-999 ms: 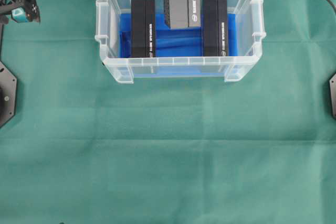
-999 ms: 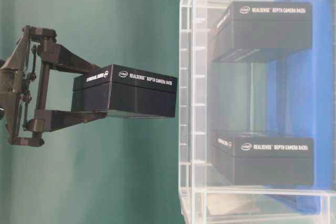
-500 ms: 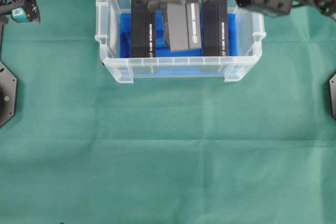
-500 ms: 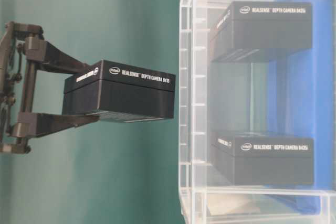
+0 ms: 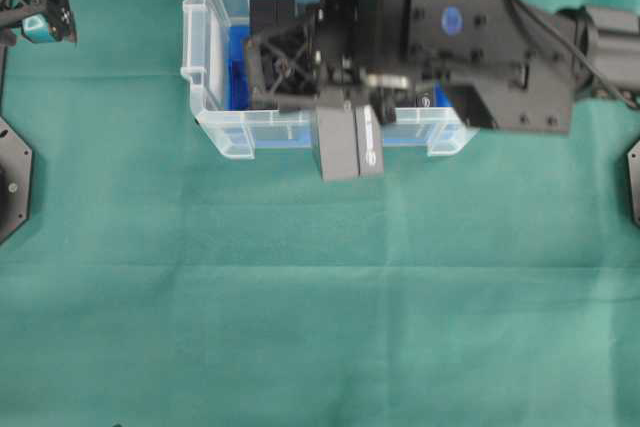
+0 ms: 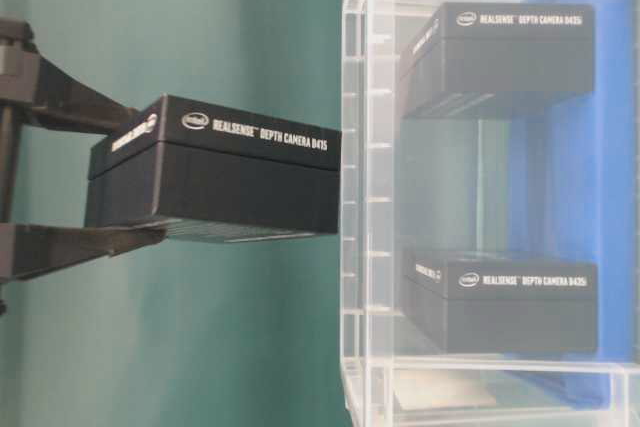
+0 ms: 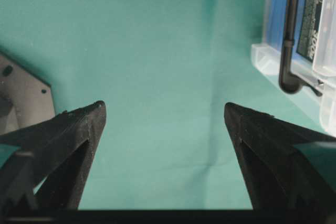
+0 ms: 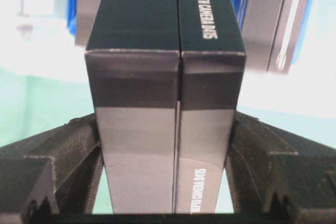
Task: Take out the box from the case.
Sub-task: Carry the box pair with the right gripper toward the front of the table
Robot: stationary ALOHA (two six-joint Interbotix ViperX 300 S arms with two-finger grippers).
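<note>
Right tool clamped on box, now carried past case front rim

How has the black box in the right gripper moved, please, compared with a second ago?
Yes. The box has travelled down the overhead view, from over the case's middle to past its front wall, over the green cloth.

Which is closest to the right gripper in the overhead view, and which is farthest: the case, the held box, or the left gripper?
1. Held box: clamped in the right gripper, sticking out past the case's front wall.
2. Case: right behind the gripper in this view, at the top middle.
3. Left gripper: far off in the top left corner, open.
</note>
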